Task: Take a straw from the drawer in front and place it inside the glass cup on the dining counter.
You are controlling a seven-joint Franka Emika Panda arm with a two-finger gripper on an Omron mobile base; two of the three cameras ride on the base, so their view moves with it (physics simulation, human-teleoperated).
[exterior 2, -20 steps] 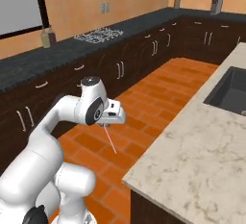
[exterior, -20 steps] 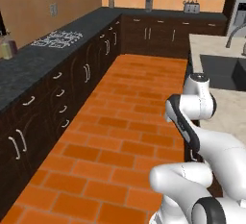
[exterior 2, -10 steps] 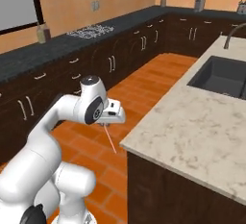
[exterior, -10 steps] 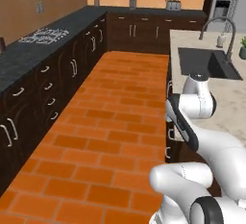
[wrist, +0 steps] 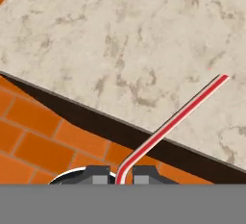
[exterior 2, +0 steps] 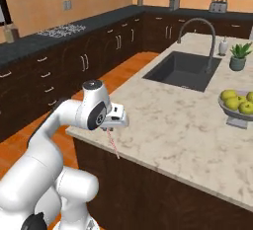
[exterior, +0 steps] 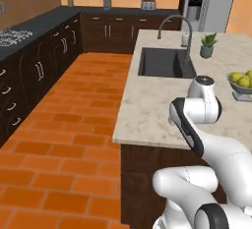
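Pale beige marbled dining counter spreads ahead of me. My two-finger gripper is clamped on the thin red-pink straw, which slants toward one o'clock in the hand view. I judge carrying underway; next I must find the cup.

The dining tabletop has a pale beige marbled surface on a dark wood base. A dark sink with an arched faucet sits toward 12 o'clock. At 3 o'clock stands a grey bowl of yellow-green fruit, apples perhaps; a small potted plant lies beyond it.
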